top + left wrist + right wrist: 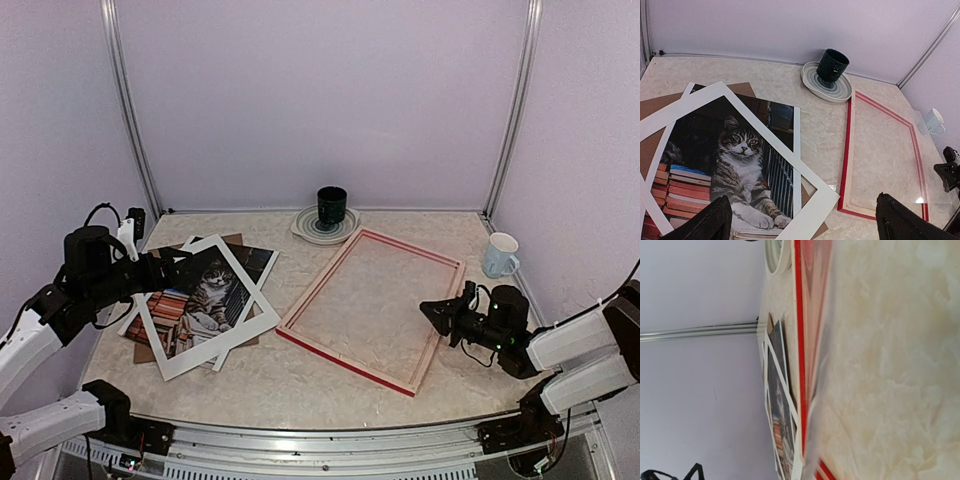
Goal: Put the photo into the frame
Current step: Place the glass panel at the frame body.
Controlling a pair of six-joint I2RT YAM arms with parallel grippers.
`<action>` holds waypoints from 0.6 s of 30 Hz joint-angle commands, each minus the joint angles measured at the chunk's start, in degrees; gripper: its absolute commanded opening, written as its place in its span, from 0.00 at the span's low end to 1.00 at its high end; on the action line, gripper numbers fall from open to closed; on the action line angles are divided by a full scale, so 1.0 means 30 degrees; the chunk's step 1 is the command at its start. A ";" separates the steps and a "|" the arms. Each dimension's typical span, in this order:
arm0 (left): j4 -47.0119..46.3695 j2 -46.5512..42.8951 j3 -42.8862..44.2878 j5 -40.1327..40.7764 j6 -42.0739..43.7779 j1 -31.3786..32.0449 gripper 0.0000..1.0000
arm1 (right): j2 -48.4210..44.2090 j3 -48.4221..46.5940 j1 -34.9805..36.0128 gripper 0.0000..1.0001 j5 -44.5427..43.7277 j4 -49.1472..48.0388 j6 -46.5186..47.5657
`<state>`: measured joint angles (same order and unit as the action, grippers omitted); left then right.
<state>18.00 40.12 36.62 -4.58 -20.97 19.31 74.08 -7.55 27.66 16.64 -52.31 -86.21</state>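
Observation:
The photo (210, 290) of a grey tabby cat with books lies at the table's left, on brown cardboard (145, 350), with a white mat (250, 325) askew on top. In the left wrist view the photo (740, 155) shows through the mat (815, 195). The red frame (340, 360) lies flat at the centre, pale back up, apart from the photo. It also shows in the left wrist view (846, 150) and in the right wrist view (800, 365). My left gripper (175, 265) hovers high at the photo's near left side, open and empty (805, 227). My right gripper (440, 312) is at the frame's right edge; its fingers are out of its own view.
A dark mug (331, 206) stands on a striped plate (312, 232) at the back centre. A white mug (500, 255) stands at the back right. A clear pane (932, 185) seems to lie over the frame's right part. Walls enclose the table on three sides.

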 commanded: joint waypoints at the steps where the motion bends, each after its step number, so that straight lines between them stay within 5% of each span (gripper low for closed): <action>1: -0.0488 -0.0054 -0.0181 -0.0285 -0.0027 -0.0138 0.99 | -0.0470 0.0110 0.0357 0.00 0.0037 0.0138 0.0086; 18: -0.0490 -0.0079 -0.0195 -0.0284 -0.0041 -0.0140 0.99 | -0.0290 0.0159 0.1026 0.00 -0.0372 -0.0086 -0.0061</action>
<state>18.00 40.12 36.62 -4.80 -20.97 19.31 73.73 -7.55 29.56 15.27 -51.88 -86.46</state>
